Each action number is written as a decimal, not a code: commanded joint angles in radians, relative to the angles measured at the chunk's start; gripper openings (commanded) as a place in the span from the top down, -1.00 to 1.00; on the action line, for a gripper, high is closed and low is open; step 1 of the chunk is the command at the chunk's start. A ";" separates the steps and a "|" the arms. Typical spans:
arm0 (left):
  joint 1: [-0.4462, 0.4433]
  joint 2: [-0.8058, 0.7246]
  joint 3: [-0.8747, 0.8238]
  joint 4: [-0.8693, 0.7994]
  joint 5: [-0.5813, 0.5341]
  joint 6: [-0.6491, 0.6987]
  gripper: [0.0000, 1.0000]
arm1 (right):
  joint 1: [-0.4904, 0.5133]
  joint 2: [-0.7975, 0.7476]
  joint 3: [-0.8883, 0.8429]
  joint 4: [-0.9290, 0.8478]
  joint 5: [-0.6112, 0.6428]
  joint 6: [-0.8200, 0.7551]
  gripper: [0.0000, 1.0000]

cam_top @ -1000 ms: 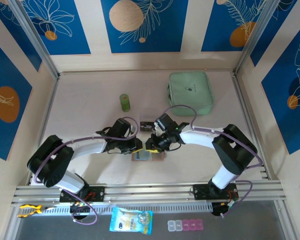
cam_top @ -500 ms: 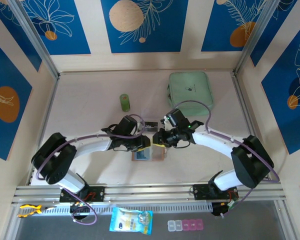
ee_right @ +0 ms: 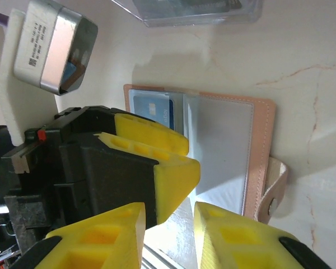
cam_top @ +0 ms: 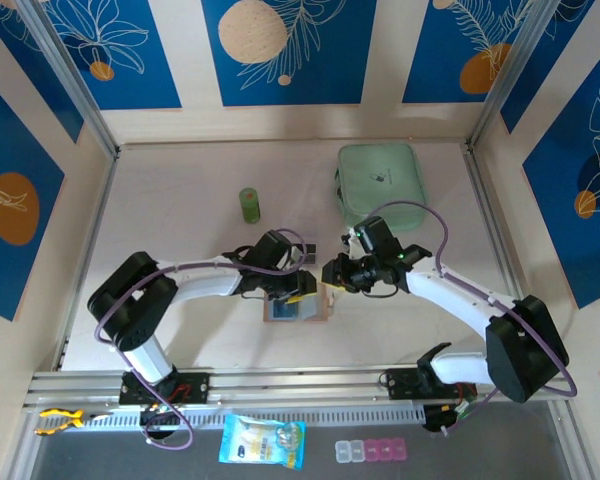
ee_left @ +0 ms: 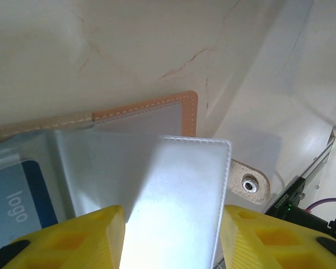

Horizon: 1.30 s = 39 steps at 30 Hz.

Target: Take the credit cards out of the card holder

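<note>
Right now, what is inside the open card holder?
A dark blue card sits in one pocket of the card holder, behind clear plastic. A grey sleeve leaf and the left claw cover the rest, so any other cards cannot be seen.

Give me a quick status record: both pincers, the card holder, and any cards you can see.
card holder: lying open, snap tab out to one side
blue card: in a pocket, not yet out
left pincer: over the holder, grey leaf between its jaws; grip unclear
right pincer: near the holder's edge, open, empty
</note>
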 commanded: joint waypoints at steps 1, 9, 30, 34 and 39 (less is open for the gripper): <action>-0.009 0.002 0.030 0.001 0.017 0.004 0.03 | -0.004 -0.019 -0.011 -0.027 -0.007 -0.012 0.39; -0.005 -0.007 0.038 -0.021 -0.001 0.024 0.00 | -0.001 -0.016 -0.004 -0.023 -0.016 -0.002 0.39; 0.160 -0.224 -0.178 -0.168 -0.065 0.103 0.45 | 0.135 0.249 0.099 0.119 -0.068 0.044 0.50; 0.165 -0.213 -0.198 -0.165 -0.071 0.111 0.45 | 0.156 0.300 0.116 0.140 -0.076 0.048 0.48; 0.165 -0.194 -0.211 -0.158 -0.077 0.117 0.48 | 0.173 0.347 0.127 0.160 -0.083 0.051 0.47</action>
